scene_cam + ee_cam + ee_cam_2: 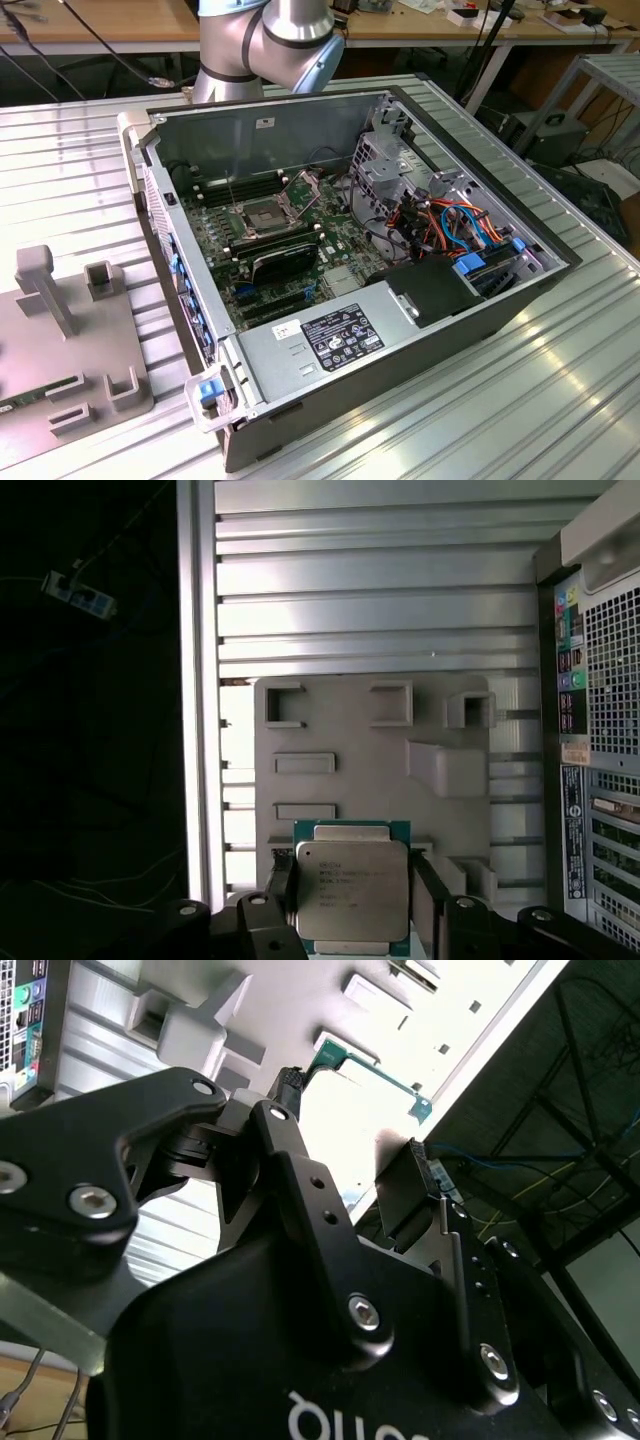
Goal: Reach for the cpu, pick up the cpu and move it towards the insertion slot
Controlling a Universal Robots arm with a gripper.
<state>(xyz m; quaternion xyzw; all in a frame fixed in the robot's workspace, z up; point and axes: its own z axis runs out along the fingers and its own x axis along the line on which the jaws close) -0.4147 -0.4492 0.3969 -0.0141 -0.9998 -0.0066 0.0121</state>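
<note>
Silvery-beige cpu (352, 888) with teal-green edge, black gripper (350, 905) fingers, pale grey fixture tray (370, 770), ribbed silver table (560, 400), green motherboard (215, 235), silver-framed dark-centred insertion slot (262, 217), black computer case (400, 330), orange and blue cables (455, 222)

Ribbed metal tabletop (560, 400), wooden workbench (100, 20) behind, cables

A ribbed silver aluminium table (560, 400) carries an open black computer case (420, 330) and a grey plastic fixture plate (350, 740) beneath the pincer.
</note>
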